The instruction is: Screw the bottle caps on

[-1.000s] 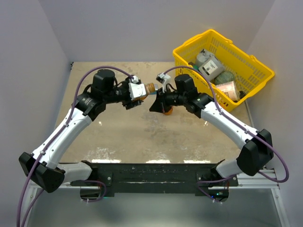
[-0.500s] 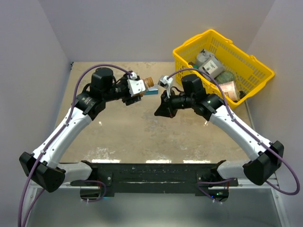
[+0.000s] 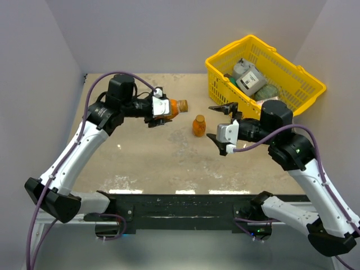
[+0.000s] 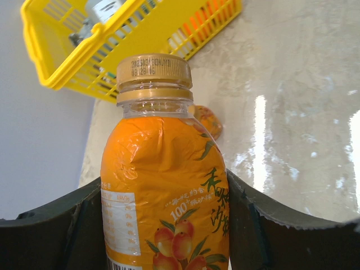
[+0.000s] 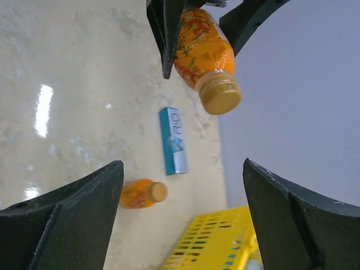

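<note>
My left gripper is shut on an orange bottle, held sideways above the table with its brownish cap pointing right. In the left wrist view that bottle fills the space between the fingers, and its cap sits on the neck. A second orange bottle stands on the table with a cap on top. It also shows in the right wrist view. My right gripper hangs open and empty to the right of both bottles, touching neither.
A yellow basket with several items stands at the back right. A blue-and-white box lies on the table beneath the held bottle. Grey walls close in the table on the left, back and right.
My right gripper, which was shut and clear of the held bottle's cap, has opened and pulled back to the right and nearer. The left arm shifted the bottle a little. The standing bottle is now uncovered.
</note>
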Tool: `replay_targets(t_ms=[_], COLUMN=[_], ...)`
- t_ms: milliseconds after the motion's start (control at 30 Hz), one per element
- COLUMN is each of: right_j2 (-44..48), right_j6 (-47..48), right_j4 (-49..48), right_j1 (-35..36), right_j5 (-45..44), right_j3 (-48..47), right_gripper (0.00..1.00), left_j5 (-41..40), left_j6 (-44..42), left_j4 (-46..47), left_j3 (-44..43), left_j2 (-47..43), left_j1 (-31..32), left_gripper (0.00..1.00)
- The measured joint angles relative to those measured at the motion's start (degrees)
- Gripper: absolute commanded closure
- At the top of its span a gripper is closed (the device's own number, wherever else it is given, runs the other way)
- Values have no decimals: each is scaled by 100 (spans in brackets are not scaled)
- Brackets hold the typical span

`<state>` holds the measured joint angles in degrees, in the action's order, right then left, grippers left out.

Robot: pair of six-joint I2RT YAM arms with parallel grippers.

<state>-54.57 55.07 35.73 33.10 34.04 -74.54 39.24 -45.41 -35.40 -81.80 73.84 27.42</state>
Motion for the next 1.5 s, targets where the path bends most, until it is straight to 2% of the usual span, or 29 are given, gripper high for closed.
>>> replay_targets(t_ms=[100, 333, 533, 900, 1100, 1500], right_j2=[-35, -297, -326, -809, -881, -1045], right_j6=[929, 1947, 2363, 2848, 2857, 2874], right_j4=[-181, -588, -833, -962, -1027, -1091], right_j1=[2, 39, 153, 595, 625, 627], right_j5=[66, 219, 470, 601, 597, 498], right_j3=[72, 376, 376, 372, 330, 142], right_gripper=[11, 11, 13, 23, 37, 76], left_j5=[466, 1082, 1287, 1467, 1504, 1484], left_j6=[-221, -494, -522, -516, -520, -525], left_j4=[-422, -1141, -1408, -1550, -1655, -1749], left_j3=[-297, -619, -656, -850, -874, -955], left_j2=[168, 380, 393, 470, 494, 577], left_j1=[0, 0, 0, 0, 0, -4], left_gripper=[100, 100, 100, 100, 100, 100])
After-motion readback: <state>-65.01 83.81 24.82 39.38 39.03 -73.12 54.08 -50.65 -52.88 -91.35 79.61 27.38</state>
